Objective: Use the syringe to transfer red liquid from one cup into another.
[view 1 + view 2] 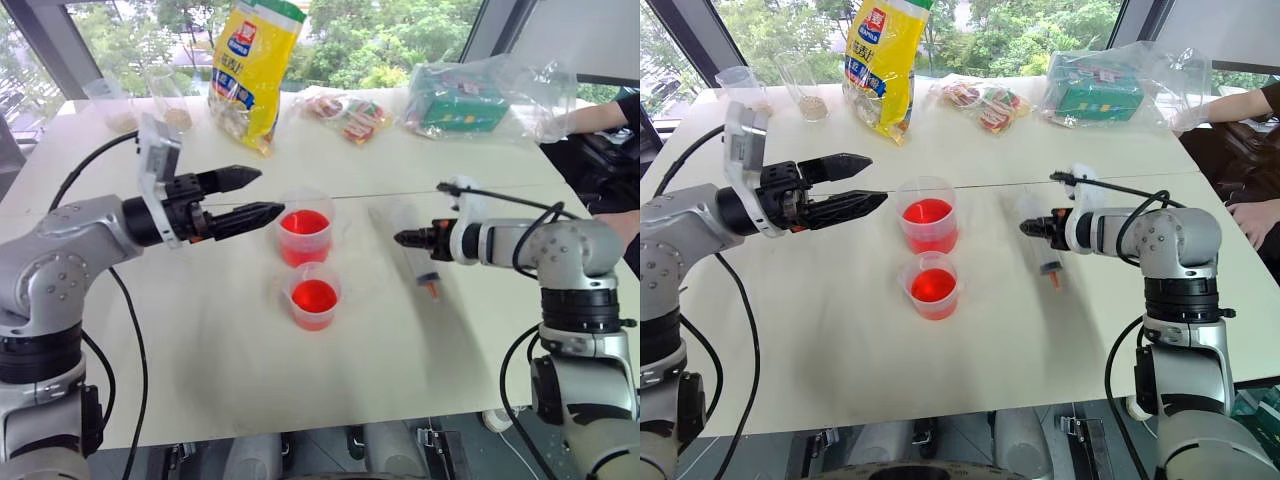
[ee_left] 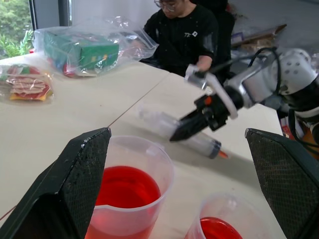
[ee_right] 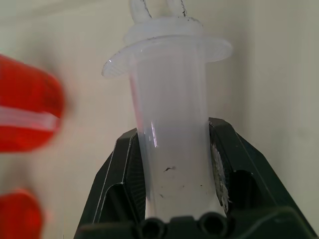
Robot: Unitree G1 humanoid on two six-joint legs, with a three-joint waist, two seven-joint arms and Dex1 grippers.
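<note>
Syringe [image 1: 408,252] right of 2 cups [image 1: 304,237]

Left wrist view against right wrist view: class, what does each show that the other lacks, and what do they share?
Left wrist, not right: a person, a bagged green box and the orange tip of the syringe. Right wrist, not left: the flange at the syringe's far end. Both: the right claw shut on the syringe, plus the tall cup and small cup holding red liquid.

Red liquid [image 1: 304,222]; yellow bag [image 1: 252,70]; possibly orange syringe tip [image 1: 433,291].
</note>
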